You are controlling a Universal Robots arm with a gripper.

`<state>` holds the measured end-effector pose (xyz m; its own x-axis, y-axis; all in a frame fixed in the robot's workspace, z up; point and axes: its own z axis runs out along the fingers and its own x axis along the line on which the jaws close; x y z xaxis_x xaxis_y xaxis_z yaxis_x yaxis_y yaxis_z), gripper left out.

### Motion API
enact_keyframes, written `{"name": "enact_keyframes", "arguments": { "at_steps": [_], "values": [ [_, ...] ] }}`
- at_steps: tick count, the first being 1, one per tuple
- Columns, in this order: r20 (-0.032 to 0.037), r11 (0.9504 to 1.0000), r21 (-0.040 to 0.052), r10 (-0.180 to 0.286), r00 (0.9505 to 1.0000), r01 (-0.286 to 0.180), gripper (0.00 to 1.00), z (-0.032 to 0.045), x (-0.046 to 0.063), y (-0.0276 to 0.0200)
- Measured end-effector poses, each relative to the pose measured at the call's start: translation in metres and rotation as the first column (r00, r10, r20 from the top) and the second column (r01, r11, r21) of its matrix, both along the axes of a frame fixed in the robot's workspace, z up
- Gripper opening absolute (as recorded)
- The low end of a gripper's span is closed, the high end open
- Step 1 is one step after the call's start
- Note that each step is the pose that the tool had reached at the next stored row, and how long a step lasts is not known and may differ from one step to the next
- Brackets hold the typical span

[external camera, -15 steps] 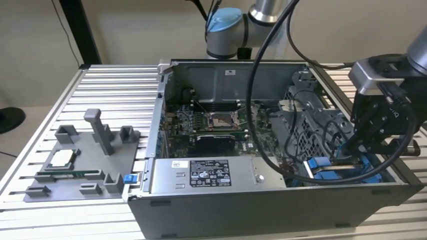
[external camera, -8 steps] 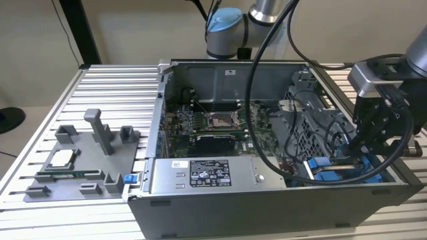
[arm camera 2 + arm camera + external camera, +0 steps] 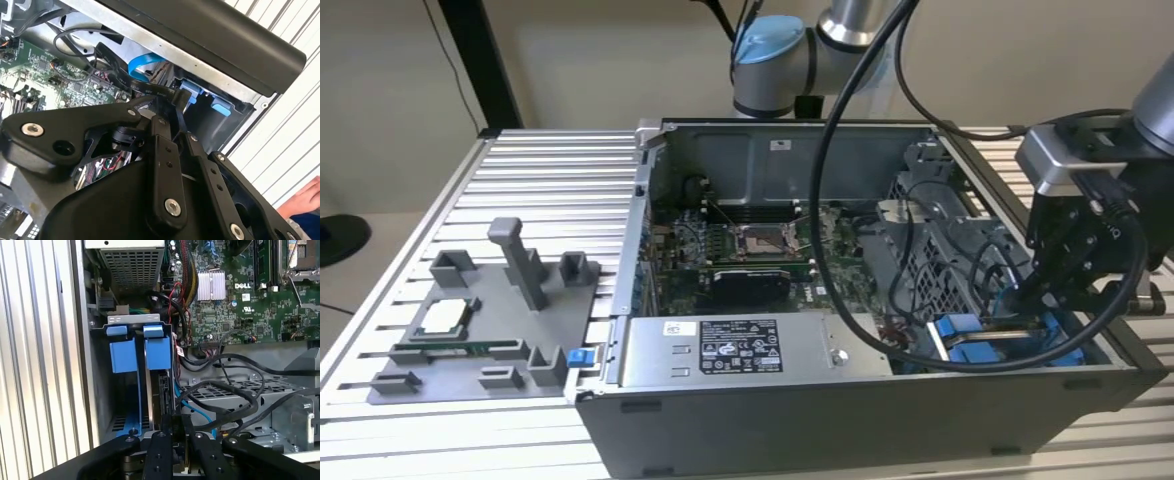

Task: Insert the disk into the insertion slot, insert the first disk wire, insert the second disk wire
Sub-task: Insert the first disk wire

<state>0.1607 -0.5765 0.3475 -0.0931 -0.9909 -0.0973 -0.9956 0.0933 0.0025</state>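
The disk (image 3: pixel 162 390) stands on edge in the insertion slot (image 3: pixel 123 356), its blue frame tab level with the neighbouring blue tab. My gripper (image 3: pixel 176 434) hangs right over the disk's end. In the exterior view the gripper (image 3: pixel 1051 300) is at the case's right side, above the blue bay (image 3: pixel 987 345). In the second wrist view the fingers (image 3: pixel 162 145) stand close together on a thin dark piece. It looks like the plug end of a flat black disk wire (image 3: pixel 145 87) that runs in from the board. A light blue wire (image 3: pixel 196 410) lies beside the bay.
The open case holds the motherboard (image 3: pixel 747 255) and a grey box with a sticker (image 3: pixel 734 350). A grey tray of pegs (image 3: pixel 454 340) lies on the ribbed table at the exterior view's left. Loose black cables (image 3: pixel 225 390) cross next to the bay. A person's hand (image 3: pixel 302 200) is near the case.
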Motion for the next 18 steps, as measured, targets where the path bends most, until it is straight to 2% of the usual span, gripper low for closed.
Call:
{"name": "enact_keyframes", "arguments": {
  "at_steps": [18],
  "values": [
    [0.0, 1.0, 0.0001, 0.0, 1.0, 0.0, 0.0, -0.0037, -0.0015, -0.0012]
  ]
}}
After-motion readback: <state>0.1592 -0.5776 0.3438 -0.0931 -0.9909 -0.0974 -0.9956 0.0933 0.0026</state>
